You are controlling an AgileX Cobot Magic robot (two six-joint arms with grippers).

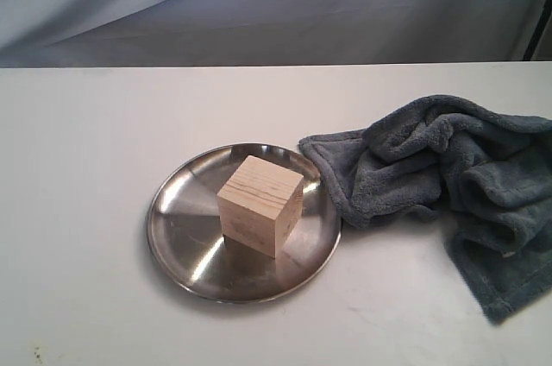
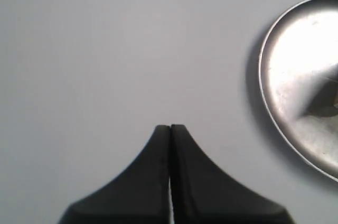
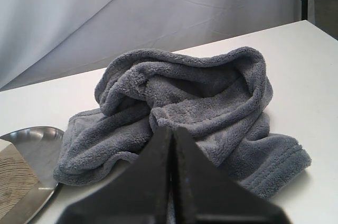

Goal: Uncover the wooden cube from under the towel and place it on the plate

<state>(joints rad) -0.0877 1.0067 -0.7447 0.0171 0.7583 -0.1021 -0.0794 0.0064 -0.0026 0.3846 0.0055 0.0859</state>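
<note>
Cube-on-plate arrangement, exterior view. The wooden cube (image 1: 259,205) stands flat on the plate (image 1: 185,228), roughly at its centre, turned so that one vertical corner faces the near edge of the desk (image 1: 78,141). Being a cube, it offers no long axis. The towel (image 1: 431,159) lies bunched toward the right edge of the desk, one hemmed corner touching or just overlapping the plate's rim — it covers no part of the cube.

Left jaws: pressed fully together and holding nothing. They sit above bare desk, with the plate's rim just beside them in the left wrist view; the cube itself is outside that view.

Right jaws: likewise closed tip to tip and empty. They are aimed at the towel heap, with the plate's edge and a sliver of the cube off to one side in the right wrist view.

Neither arm appears in the exterior view, so which stands nearer the cube cannot be told. Judged from this layout, the placing is done — no approach to the cube is called for.
</note>
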